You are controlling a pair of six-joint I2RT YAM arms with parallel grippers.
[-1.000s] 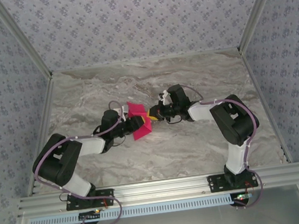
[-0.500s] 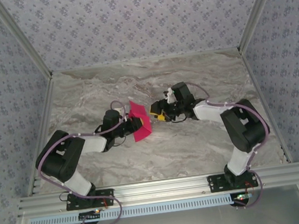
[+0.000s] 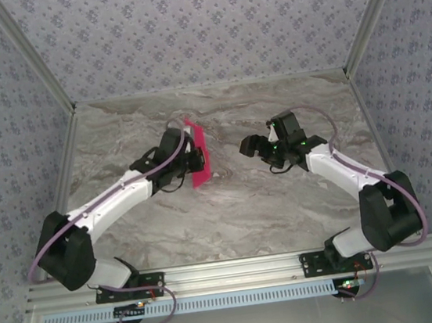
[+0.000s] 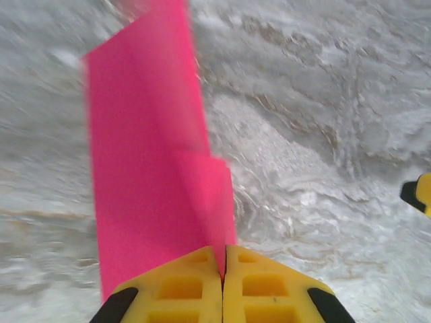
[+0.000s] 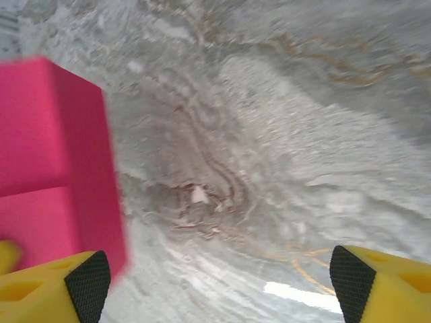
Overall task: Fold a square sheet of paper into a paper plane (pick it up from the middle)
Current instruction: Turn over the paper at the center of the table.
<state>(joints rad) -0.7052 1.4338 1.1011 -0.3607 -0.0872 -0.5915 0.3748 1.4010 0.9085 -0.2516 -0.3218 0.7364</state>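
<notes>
Paper (image 3: 197,154), bright pink, is up off the table (image 3: 285,208), standing on its edge in the air. The left gripper (image 3: 190,163) is pinched tight on one edge of it, with both yellow fingers (image 4: 182,289) pressed together on the sheet. The right gripper (image 3: 246,146) is spread wide and holds nothing, and it sits apart on the other side. The sheet is lifted and has some folds, one flap lying over another. It does not look like a plane yet, so more folds are probably left.
</notes>
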